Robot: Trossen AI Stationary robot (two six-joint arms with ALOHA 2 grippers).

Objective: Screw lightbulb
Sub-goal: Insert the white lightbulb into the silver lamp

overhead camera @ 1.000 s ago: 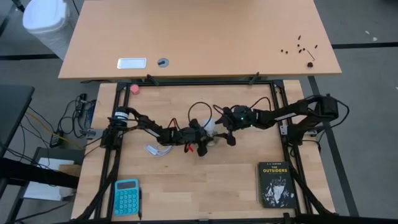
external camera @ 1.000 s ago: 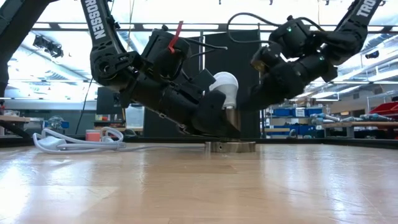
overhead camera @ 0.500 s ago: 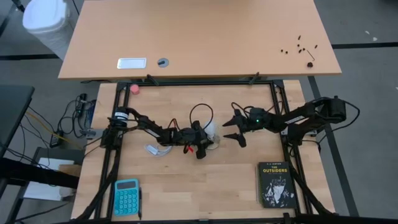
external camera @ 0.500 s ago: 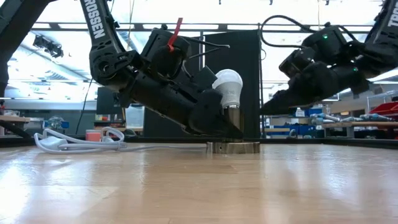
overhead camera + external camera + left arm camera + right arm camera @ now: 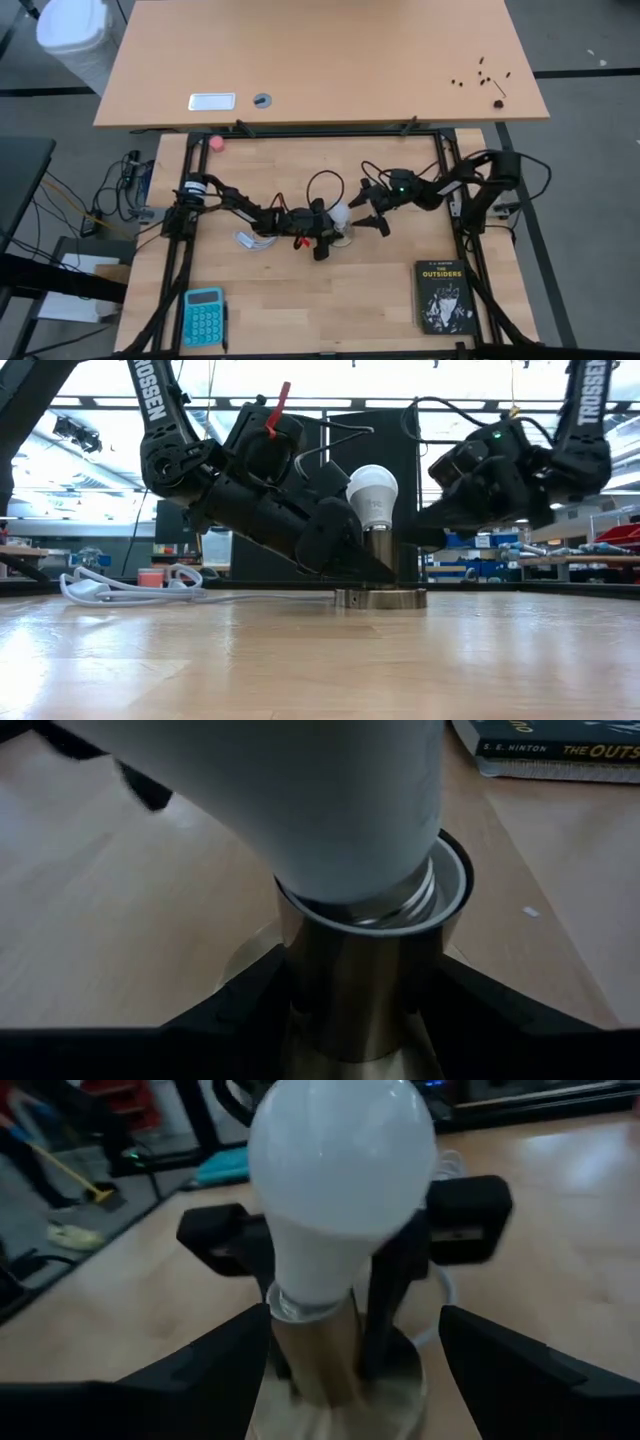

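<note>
Tool of the left arm [image 5: 345, 555] is closed on the brass socket tube [image 5: 362, 982], its two dark fingers [image 5: 250, 1005] pressing the tube from both sides just under the lightbulb [image 5: 372, 495]. The lightbulb stands upright with its screw base sitting in the top of this tube, near the middle of the worktop [image 5: 300, 300] in the high view. The tube rises from a round metal base disc [image 5: 380, 598] that lies flat on the wood. At about 2 o'clock from the bulb in the high view, the right tool [image 5: 372, 208] hovers near it with its fingers spread wide, not touching it and holding nothing. A white cord [image 5: 120, 585] lies at 9 o'clock, a black book [image 5: 443, 296] at 4 o'clock, and a blue calculator [image 5: 203, 316] at 7 o'clock.
</note>
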